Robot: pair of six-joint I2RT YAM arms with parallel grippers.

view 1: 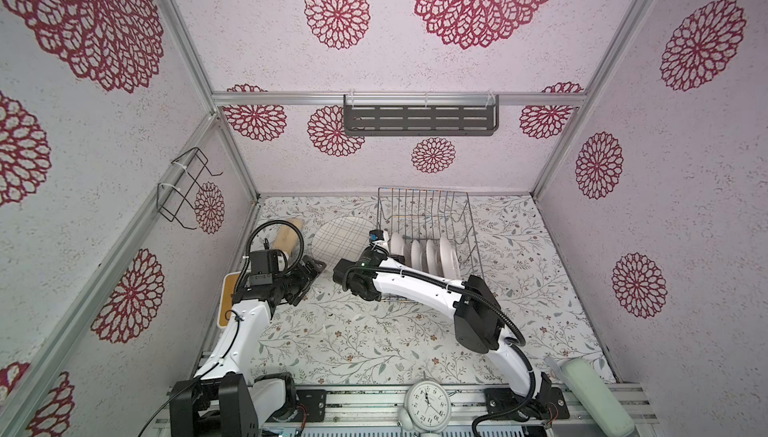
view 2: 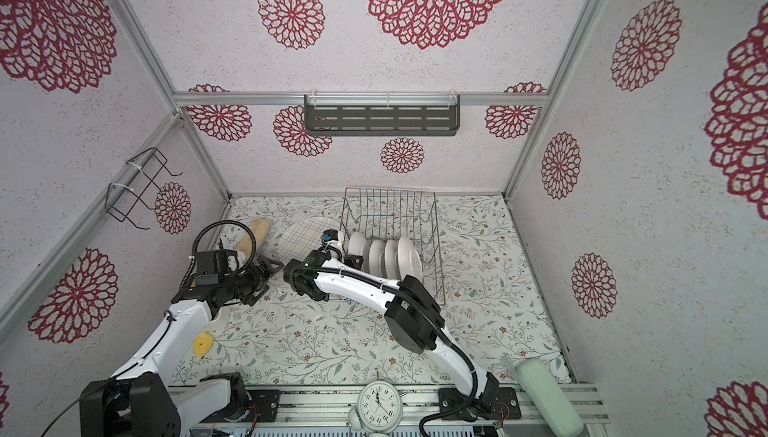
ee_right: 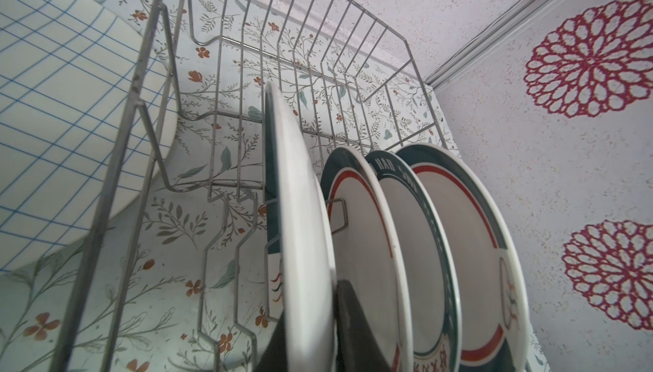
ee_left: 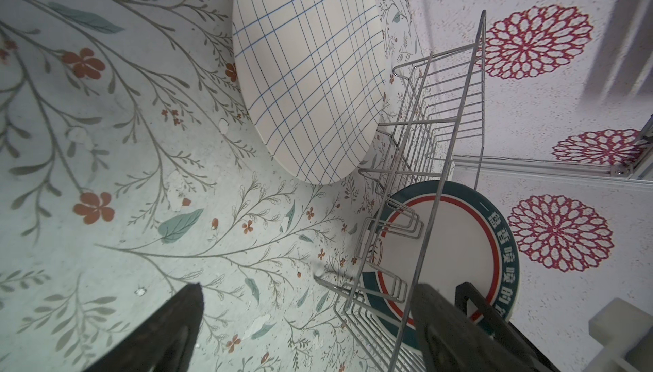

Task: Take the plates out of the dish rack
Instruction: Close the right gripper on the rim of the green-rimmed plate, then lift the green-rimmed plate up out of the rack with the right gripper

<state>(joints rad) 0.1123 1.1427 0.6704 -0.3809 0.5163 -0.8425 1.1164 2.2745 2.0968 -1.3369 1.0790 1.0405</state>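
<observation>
Right gripper (ee_right: pixel 311 324) clamps the endmost teal-rimmed white ceramic plate (ee_right: pixel 300 211), upright in the silver wire dish rack (ee_right: pixel 116 161) beside three more. Cream grid-lined round plate (view 1: pixel 338 239) lies flat outside, just beside the rack. Left gripper (ee_left: pixel 307 324) has jaws apart, empty.

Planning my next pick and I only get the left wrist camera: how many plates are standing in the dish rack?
Observer: Four plates stand upright in the dish rack, in a row.
Operator: Is the right arm on one?
Observer: Yes. The right gripper has its jaws closed on the end plate, the one nearest the grid plate.
Operator: Anything beside the grid plate that I can't see?
Observer: A tan loaf-shaped object sits just left of it in both top views.
</observation>
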